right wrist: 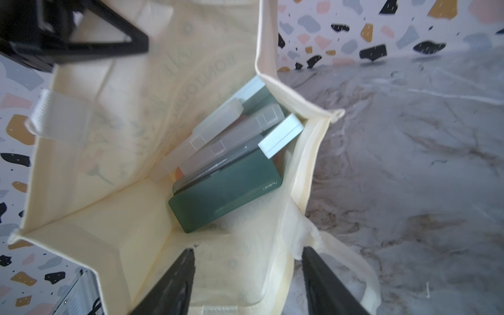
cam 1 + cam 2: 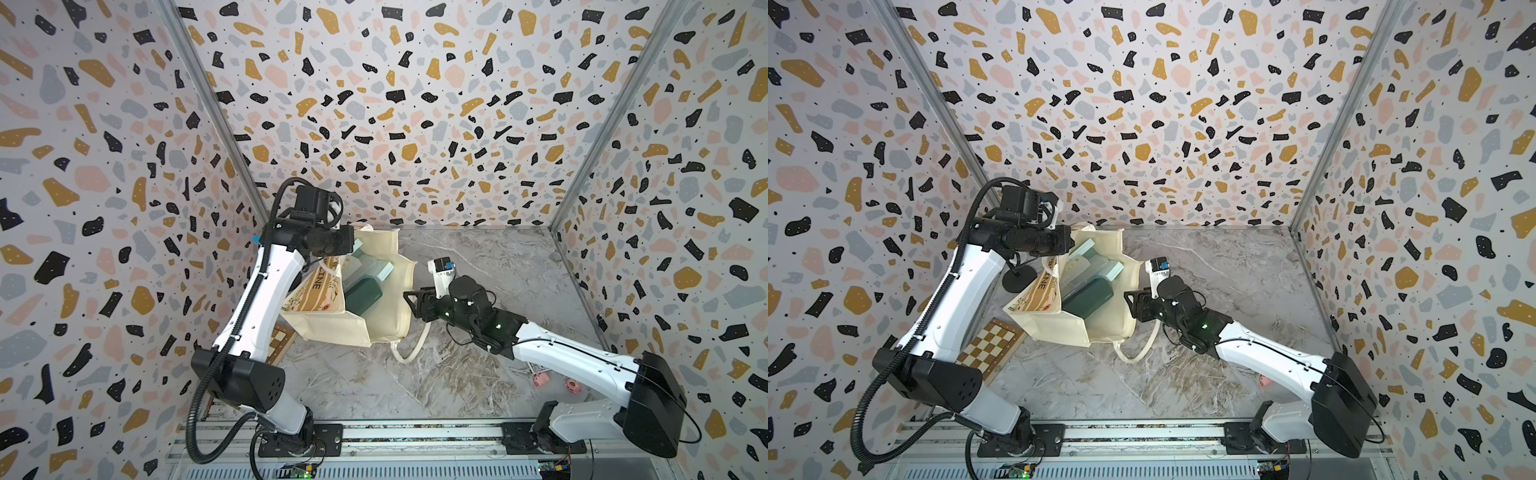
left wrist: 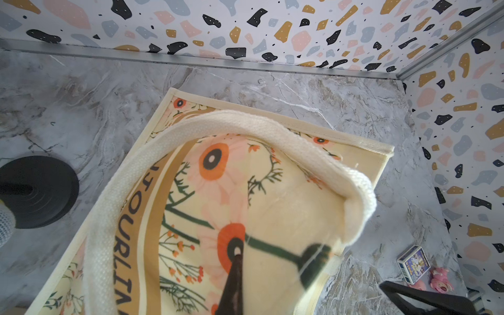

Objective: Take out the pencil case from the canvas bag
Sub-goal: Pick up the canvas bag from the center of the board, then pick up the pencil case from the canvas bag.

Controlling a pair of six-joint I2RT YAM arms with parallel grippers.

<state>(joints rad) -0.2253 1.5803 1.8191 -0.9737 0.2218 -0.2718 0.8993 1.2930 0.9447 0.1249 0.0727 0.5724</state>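
Pencil case, a dark green rounded-rectangular plastic box (image 1: 226,196), lies at the bottom of the cream floral canvas bag (image 2: 376,328). Frosted translucent boxes (image 1: 218,141) and a pale mint box (image 1: 281,136) lie against it. The left gripper (image 3: 237,259) is open at the bag's printed side. The right gripper (image 1: 251,261) hangs at the bag's rim, with its jaws released and empty.

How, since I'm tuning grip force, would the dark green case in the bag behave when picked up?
Probably stiff: the dark green case keeps straight edges. Its smooth shell may slip between the fingers. Paler boxes rest against it inside the canvas bag, so lifting could shift them.
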